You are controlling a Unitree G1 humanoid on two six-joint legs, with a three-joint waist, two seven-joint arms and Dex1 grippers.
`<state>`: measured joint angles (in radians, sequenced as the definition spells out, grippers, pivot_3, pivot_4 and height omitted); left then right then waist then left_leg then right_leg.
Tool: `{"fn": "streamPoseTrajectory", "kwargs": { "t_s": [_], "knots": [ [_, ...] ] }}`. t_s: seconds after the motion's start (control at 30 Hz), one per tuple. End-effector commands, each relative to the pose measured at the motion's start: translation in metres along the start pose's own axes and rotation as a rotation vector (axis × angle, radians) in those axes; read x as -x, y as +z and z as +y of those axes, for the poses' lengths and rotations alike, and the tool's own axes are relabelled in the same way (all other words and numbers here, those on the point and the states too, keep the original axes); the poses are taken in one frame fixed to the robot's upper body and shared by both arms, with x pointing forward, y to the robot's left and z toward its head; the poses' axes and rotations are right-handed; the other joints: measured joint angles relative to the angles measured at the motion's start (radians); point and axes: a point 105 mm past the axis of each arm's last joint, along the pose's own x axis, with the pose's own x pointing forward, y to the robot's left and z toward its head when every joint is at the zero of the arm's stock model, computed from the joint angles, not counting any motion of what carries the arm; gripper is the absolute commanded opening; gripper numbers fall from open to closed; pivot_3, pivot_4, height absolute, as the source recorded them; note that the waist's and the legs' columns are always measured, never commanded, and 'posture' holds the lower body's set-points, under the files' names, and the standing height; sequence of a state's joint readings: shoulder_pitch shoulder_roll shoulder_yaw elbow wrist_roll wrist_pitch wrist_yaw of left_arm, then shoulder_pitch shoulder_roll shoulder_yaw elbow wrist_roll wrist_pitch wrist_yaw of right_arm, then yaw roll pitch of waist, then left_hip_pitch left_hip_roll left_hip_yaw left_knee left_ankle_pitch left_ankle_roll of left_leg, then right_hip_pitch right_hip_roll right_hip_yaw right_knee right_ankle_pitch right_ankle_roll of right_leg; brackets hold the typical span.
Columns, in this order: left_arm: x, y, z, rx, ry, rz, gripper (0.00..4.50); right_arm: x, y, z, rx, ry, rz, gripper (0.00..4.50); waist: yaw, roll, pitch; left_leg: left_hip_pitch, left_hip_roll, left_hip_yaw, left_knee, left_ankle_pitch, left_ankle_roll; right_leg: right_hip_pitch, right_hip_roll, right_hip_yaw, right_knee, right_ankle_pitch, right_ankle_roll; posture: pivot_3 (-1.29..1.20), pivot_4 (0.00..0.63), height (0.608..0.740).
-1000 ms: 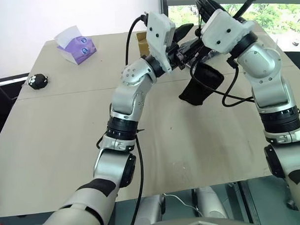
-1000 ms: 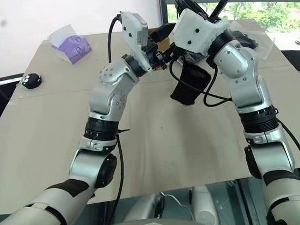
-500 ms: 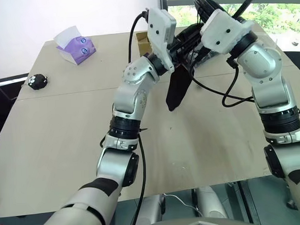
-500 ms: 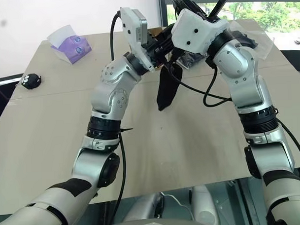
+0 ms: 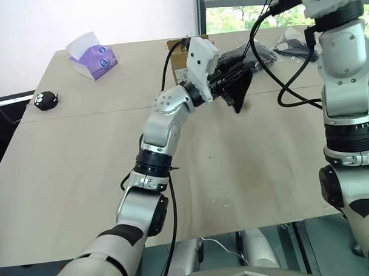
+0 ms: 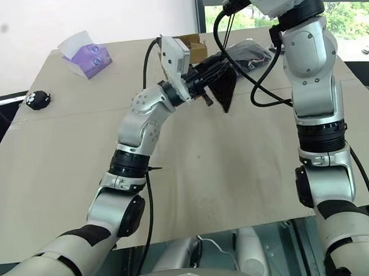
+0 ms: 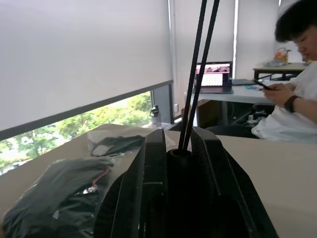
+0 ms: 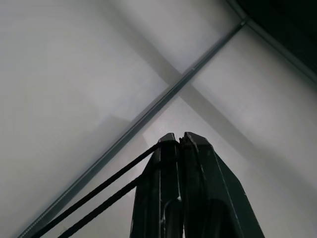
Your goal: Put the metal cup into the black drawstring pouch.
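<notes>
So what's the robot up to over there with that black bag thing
It is drawing the black drawstring pouch shut above the table. The left gripper pinches the pouch at its neck, holding it off the surface. The right gripper, shut on the cord, is raised high, with the two strands running between them. The metal cup isn't visible, so I can't confirm it's inside.

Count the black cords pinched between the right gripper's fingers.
2: both cords run side by side out from between the right gripper fingers, which are shut on them; more may be hidden.
</notes>
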<state>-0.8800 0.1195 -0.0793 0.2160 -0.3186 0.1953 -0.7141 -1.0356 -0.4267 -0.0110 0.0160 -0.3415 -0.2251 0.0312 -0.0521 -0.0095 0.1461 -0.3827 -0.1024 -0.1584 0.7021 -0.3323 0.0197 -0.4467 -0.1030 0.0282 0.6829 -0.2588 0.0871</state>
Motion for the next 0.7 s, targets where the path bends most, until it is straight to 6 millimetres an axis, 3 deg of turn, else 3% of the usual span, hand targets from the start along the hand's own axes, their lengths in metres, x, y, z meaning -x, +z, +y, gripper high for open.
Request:
{"fn": "streamPoseTrajectory", "kwargs": {
  "t_s": [0.03,0.17,0.2,0.33,0.4,0.5,0.6,0.7],
  "knots": [
    [0.014,-0.029,-0.004,0.084,-0.014,0.073,0.19,-0.006,0.019,-0.039,-0.011,-0.147,-0.080,0.00,-0.008,0.000,0.000,0.000,0.000,0.000,0.000,0.000,0.000,0.000,0.000,0.000,0.000,0.000,0.000,0.00,0.150,0.740],
    [0.013,-0.014,-0.005,0.071,-0.006,-0.002,2.12,0.000,0.003,-0.010,-0.070,-0.014,-0.002,0.00,-0.018,0.001,0.000,0.000,0.000,0.000,0.000,0.000,0.000,0.000,0.000,0.000,0.001,0.000,0.000,0.00,0.150,0.740],
    [0.013,-0.009,-0.005,0.079,-0.001,-0.032,2.35,0.003,-0.002,-0.001,-0.100,0.028,0.025,0.00,-0.019,0.001,0.000,0.000,0.000,0.000,0.000,0.000,0.000,0.000,0.000,0.000,0.002,0.000,0.000,0.00,0.150,0.740],
    [0.024,0.010,-0.007,0.199,0.005,-0.126,2.35,0.020,-0.010,0.034,-0.213,0.189,0.098,0.00,-0.019,0.001,0.000,0.000,0.000,0.000,0.001,0.000,0.000,0.000,0.000,0.001,0.003,0.000,0.000,0.00,0.150,0.740],
    [0.036,0.009,-0.012,0.262,-0.015,-0.110,2.35,0.034,-0.018,0.055,-0.348,0.279,0.195,0.00,-0.021,0.001,-0.001,0.001,0.000,0.001,0.001,0.000,0.000,0.000,-0.002,0.002,0.004,0.000,0.000,0.00,0.150,0.740],
    [0.062,0.007,-0.029,0.376,-0.100,-0.059,2.35,0.056,-0.012,0.078,-0.488,0.406,0.249,0.00,-0.022,0.001,0.000,0.002,0.001,0.002,0.001,0.000,0.000,-0.001,-0.002,0.004,0.005,0.000,0.000,0.00,0.150,0.740],
    [0.093,-0.004,-0.033,0.430,-0.084,0.044,2.35,0.073,-0.007,0.089,-0.556,0.477,0.280,0.00,-0.022,0.001,0.000,0.002,0.001,0.001,0.001,0.000,0.000,-0.001,0.000,0.004,0.005,0.000,0.000,0.00,0.150,0.740],
    [0.124,-0.026,-0.022,0.371,0.035,0.196,2.39,0.090,-0.009,0.094,-0.619,0.527,0.345,0.92,-0.017,0.001,-0.001,0.003,0.001,0.001,0.000,0.000,0.000,-0.001,0.001,0.003,0.006,0.000,0.000,0.00,0.150,0.740]
  ]
}}
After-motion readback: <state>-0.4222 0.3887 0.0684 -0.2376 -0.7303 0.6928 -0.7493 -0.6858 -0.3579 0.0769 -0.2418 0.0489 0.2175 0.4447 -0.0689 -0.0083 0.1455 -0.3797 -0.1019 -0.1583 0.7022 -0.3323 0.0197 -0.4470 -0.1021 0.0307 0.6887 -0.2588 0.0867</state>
